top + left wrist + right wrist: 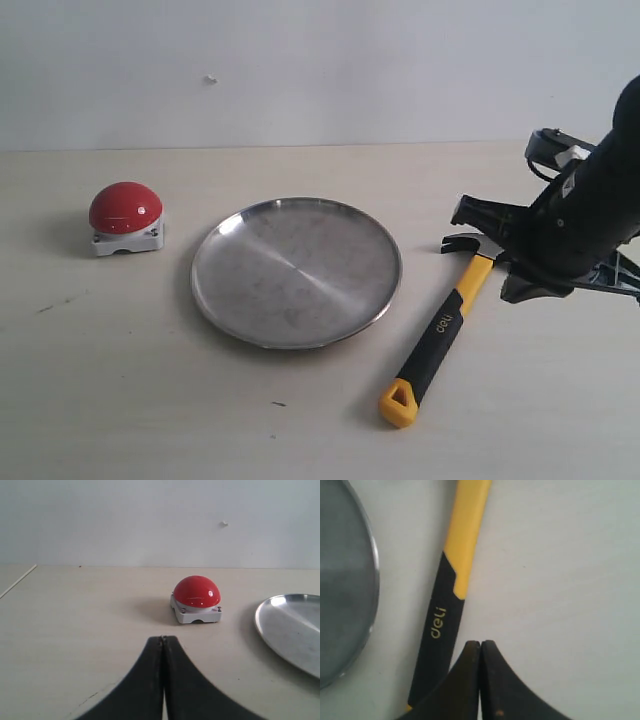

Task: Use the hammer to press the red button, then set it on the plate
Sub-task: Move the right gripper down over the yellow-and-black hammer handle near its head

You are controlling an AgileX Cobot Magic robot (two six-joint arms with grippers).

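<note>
Tabletop point(120, 380) holds one hammer point(440, 335), one plate point(296, 271), one red button point(125, 208).

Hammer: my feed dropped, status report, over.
Left gripper shut, empty. Right gripper shut, empty, near yellow-and-black claw hammer. Round silver metal plate lies between hammer and red dome button.

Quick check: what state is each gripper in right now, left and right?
Left gripper: closed, holding nothing.
Right gripper: closed, empty; the hammer is not gripped.
</note>
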